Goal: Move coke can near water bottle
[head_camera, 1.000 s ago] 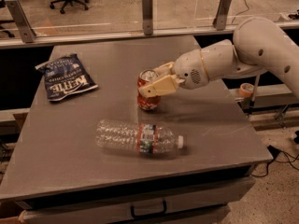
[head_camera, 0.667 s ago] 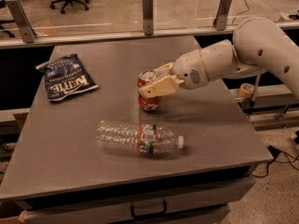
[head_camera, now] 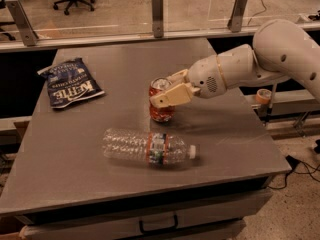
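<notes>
Three things share the grey table (head_camera: 75,184): well left of my gripper (head_camera: 161,90), a dark blue "Kettle" chip bag (head_camera: 70,86); just in front of it, a clear ribbed plastic water bottle (head_camera: 145,147) lying flat; between my open fingers, the upright red coke can (head_camera: 161,111).

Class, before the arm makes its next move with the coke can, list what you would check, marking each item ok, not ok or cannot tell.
1. gripper at the coke can, fingers in front of and behind it: ok.
2. Can upright: ok.
3. Can lifted off the table: cannot tell.
4. water bottle in plain view, lying on its side in front of the can, not touching it: ok.
5. chip bag far to the side, out of the path: ok.
</notes>
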